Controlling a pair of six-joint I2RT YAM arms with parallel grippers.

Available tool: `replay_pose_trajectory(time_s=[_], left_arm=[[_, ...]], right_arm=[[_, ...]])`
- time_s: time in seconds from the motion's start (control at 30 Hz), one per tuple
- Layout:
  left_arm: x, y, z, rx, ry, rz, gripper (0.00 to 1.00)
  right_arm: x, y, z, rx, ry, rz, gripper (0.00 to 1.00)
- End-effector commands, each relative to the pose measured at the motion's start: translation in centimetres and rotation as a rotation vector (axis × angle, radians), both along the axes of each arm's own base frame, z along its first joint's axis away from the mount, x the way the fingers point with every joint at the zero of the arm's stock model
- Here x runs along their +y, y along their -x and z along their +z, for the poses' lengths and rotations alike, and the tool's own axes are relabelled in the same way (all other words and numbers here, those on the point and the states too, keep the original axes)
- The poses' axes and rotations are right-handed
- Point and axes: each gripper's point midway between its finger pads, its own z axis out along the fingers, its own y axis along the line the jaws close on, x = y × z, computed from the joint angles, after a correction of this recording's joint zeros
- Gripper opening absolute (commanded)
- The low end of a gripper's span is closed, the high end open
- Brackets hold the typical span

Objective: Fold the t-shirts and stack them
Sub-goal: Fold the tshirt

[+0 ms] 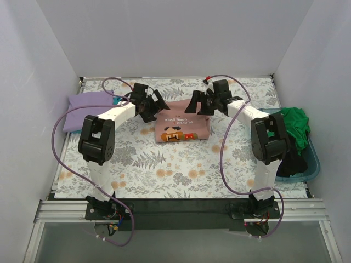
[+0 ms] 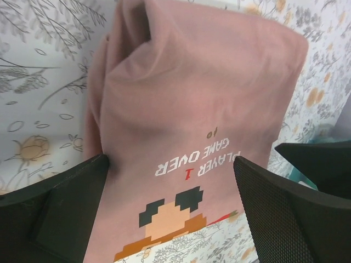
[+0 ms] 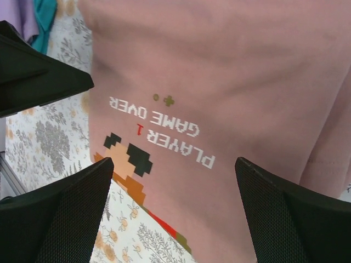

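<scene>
A dusty pink t-shirt (image 1: 182, 123) with a pixel cartoon print lies folded into a rectangle mid-table; it also shows in the left wrist view (image 2: 197, 109) and the right wrist view (image 3: 230, 82). My left gripper (image 1: 156, 107) hovers open at its left far corner, empty. My right gripper (image 1: 198, 103) hovers open at its right far corner, empty. A folded lavender t-shirt (image 1: 86, 109) lies at the far left, with a bit of teal cloth (image 1: 117, 100) by it. Green (image 1: 295, 125) and black (image 1: 293, 161) t-shirts lie heaped in the tub at right.
A translucent teal plastic tub (image 1: 310, 164) sits at the table's right edge. The table is covered by a floral cloth (image 1: 164, 170). White walls enclose the far, left and right sides.
</scene>
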Motion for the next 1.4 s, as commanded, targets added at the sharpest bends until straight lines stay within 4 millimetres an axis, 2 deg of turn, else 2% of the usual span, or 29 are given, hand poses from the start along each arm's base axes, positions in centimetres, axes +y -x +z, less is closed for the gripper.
replay_pose_trajectory(time_s=[0.0, 0.03, 0.1, 0.13, 0.2, 0.23, 0.27, 0.33, 0.37, 0.4, 0.47, 0.5, 0.57, 0.6, 0.63, 0.7, 0.77, 0.87, 0.97, 1.0, 1.07, 1.1, 1.17, 1.2, 1.3, 1.37], left_arm=[[-2.2, 0.6, -0.9, 0.016, 0.021, -0.055, 0.98], [-2.2, 1.3, -2.2, 0.044, 0.009, -0.055, 0.98], [-1.9, 2.2, -3.6, 0.078, -0.006, -0.046, 0.98], [-1.4, 3.6, -5.2, 0.124, -0.019, -0.040, 0.98], [-0.8, 4.9, -6.0, 0.154, -0.031, -0.019, 0.98], [-0.6, 5.7, -6.4, 0.168, -0.033, -0.016, 0.98], [-0.3, 7.6, -7.0, 0.194, -0.038, -0.019, 0.98], [-0.2, 9.4, -7.3, 0.203, -0.041, -0.020, 0.98], [-0.8, 10.8, -7.4, 0.207, -0.052, -0.037, 0.98], [-0.3, 12.8, -7.5, 0.215, -0.068, -0.037, 0.98], [-0.4, 15.6, -7.8, 0.238, -0.079, -0.034, 0.98], [0.3, 17.8, -8.1, 0.258, -0.087, -0.027, 0.98], [0.9, 20.0, -8.3, 0.281, -0.074, -0.002, 0.98], [1.8, 21.5, -9.0, 0.305, -0.089, 0.006, 0.98], [2.1, 21.8, -7.8, 0.283, -0.082, 0.023, 0.98], [2.9, 22.7, -6.8, 0.249, -0.094, 0.043, 0.98], [3.4, 22.5, -5.8, 0.210, -0.101, 0.073, 0.98], [3.0, 22.6, -3.5, 0.160, -0.069, 0.048, 0.98], [2.7, 22.9, -1.9, 0.111, -0.043, 0.026, 0.98], [3.0, 23.1, -1.9, 0.118, -0.051, 0.032, 0.98], [3.1, 23.5, -1.5, 0.112, -0.053, 0.025, 0.98], [3.2, 23.7, -1.6, 0.114, -0.057, 0.020, 0.98], [3.4, 24.1, -2.0, 0.121, -0.066, 0.018, 0.98], [3.6, 24.2, -2.6, 0.137, -0.081, 0.020, 0.98], [4.1, 24.3, -4.1, 0.181, -0.134, 0.029, 0.98], [4.1, 24.1, -4.6, 0.193, -0.150, 0.029, 0.98]], right_arm=[[0.0, 0.0, -2.1, 0.024, -0.020, 0.012, 0.98], [-0.2, 0.7, -3.5, 0.053, -0.009, 0.014, 0.99], [-0.3, 1.4, -4.7, 0.075, -0.005, 0.020, 0.98], [-0.8, 2.6, -6.3, 0.110, 0.010, 0.018, 0.98], [-1.3, 4.0, -7.7, 0.146, 0.029, 0.015, 0.98], [-1.2, 4.3, -7.6, 0.125, 0.023, 0.016, 0.99], [-1.9, 6.2, -9.3, 0.172, 0.038, 0.007, 0.98], [-1.2, 8.0, -8.9, 0.147, 0.021, 0.031, 0.98], [-1.3, 9.3, -9.5, 0.165, 0.024, 0.028, 0.98], [-1.6, 11.7, -10.9, 0.208, 0.047, 0.031, 0.98], [-1.7, 13.7, -10.8, 0.196, 0.064, 0.022, 0.99], [-2.5, 15.7, -11.4, 0.214, 0.080, 0.009, 0.99], [-3.1, 17.2, -11.7, 0.203, 0.096, -0.023, 0.98], [-3.7, 20.1, -13.1, 0.254, 0.120, -0.028, 0.99], [-3.7, 20.5, -12.4, 0.225, 0.114, -0.031, 0.98], [-4.2, 22.3, -12.5, 0.221, 0.117, -0.037, 0.98], [-4.4, 22.8, -12.0, 0.208, 0.109, -0.041, 0.98], [-4.0, 23.1, -9.9, 0.152, 0.061, -0.034, 0.98], [-2.7, 23.1, -5.8, 0.057, -0.044, 0.027, 0.98], [-2.4, 22.9, -3.4, -0.011, -0.096, 0.041, 0.98], [-2.6, 23.1, -1.3, -0.072, -0.139, 0.036, 0.98], [-2.8, 23.1, 1.0, -0.148, -0.179, 0.027, 0.98], [-3.8, 23.3, 1.6, -0.172, -0.181, -0.024, 0.98], [-4.3, 23.6, 3.2, -0.223, -0.210, -0.041, 0.98], [-6.0, 24.0, 3.5, -0.249, -0.212, -0.120, 0.98], [-7.0, 24.0, 2.9, -0.245, -0.196, -0.175, 0.98]])
